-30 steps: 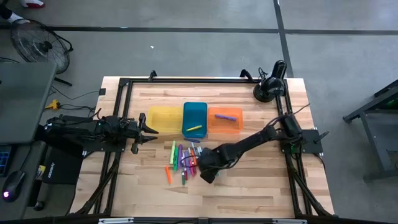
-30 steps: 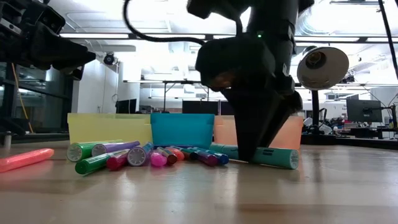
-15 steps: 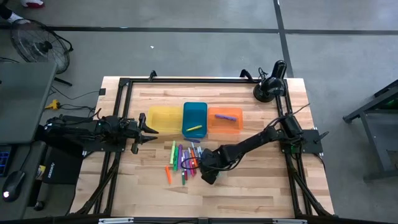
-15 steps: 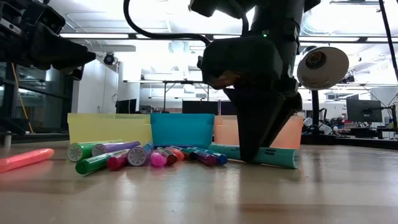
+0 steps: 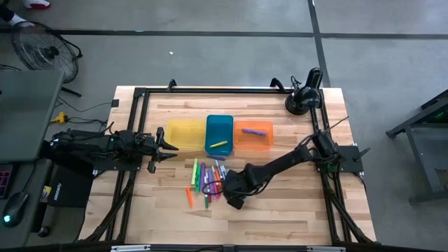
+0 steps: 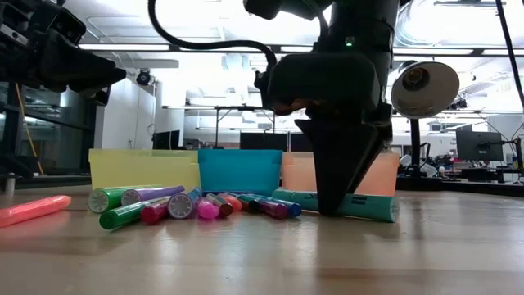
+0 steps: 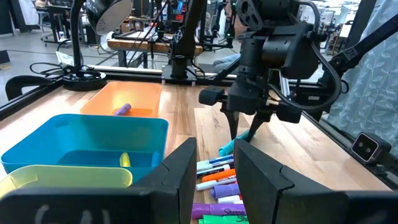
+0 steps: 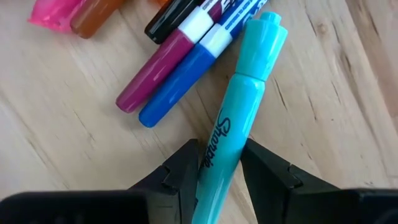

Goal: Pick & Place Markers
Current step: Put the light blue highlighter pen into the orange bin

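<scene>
**Right claw straddles a teal marker at the edge of the pile**

Three trays stand in a row on the desk (image 5: 294, 210): one yellow tray (image 5: 185, 133), one blue tray (image 5: 219, 133), one orange tray (image 5: 253, 136). A single yellow marker (image 5: 220, 144) lies in the blue tray and a single purple marker (image 5: 255, 130) in the orange one. The yellow tray shows nothing inside.

The rest of the markers (image 5: 206, 183) lie loose in a cluster on the wood, near the trays; they overlap too closely for an exact count, roughly a dozen or more. One orange marker (image 6: 33, 210) lies apart from the cluster.

The right claw (image 8: 216, 168) is down at the cluster's edge with a finger on each side of the teal marker (image 8: 239, 118), partly open around its barrel; the marker lies flat on the desk. A blue and a magenta marker lie just beside it.

The left claw (image 7: 213, 163) waits beside the yellow tray, its fingers partly apart and holding nothing.
</scene>
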You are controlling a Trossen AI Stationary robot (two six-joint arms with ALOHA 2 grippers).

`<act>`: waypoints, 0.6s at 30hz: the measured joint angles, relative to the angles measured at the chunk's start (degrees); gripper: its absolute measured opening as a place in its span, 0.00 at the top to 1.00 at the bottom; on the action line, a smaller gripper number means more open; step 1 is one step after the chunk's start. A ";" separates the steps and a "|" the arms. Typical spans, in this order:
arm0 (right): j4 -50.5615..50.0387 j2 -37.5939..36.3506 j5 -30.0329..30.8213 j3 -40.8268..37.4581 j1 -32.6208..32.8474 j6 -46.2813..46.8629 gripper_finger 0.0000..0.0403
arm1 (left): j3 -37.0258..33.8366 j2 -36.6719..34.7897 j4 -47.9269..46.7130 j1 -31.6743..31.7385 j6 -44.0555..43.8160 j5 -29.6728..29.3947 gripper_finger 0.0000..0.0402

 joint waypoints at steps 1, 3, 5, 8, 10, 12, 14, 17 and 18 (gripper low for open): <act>-0.72 0.51 -0.04 0.67 -0.01 -0.12 0.72 | 0.00 -0.01 0.00 0.02 0.00 -0.02 0.74; -2.05 1.24 -0.05 1.89 -0.01 -0.62 0.72 | 0.00 -0.02 0.00 0.02 0.00 -0.02 0.74; -3.28 2.01 -0.10 3.02 0.04 -1.36 0.73 | 0.00 -0.02 0.00 0.02 0.00 -0.02 0.74; -3.91 2.33 -0.01 3.53 0.08 -2.06 0.76 | 0.01 -0.02 0.00 0.01 0.00 -0.01 0.74; -4.05 2.33 -0.05 3.53 -0.01 -2.14 0.79 | 0.01 -0.02 0.00 0.02 0.00 -0.02 0.74; -4.12 2.33 -0.02 3.53 -0.01 -2.17 0.81 | 0.00 -0.02 0.00 0.02 0.00 -0.02 0.74; -4.18 2.33 0.39 3.53 -0.01 -2.17 0.83 | 0.02 -0.02 0.00 0.02 0.00 -0.02 0.74; -4.24 2.25 1.31 3.53 0.04 -2.17 0.84 | 0.01 0.00 0.00 0.01 0.00 -0.01 0.74; -4.30 2.12 1.53 3.49 0.05 -2.17 0.84 | 0.00 -0.01 0.00 0.01 0.00 -0.02 0.74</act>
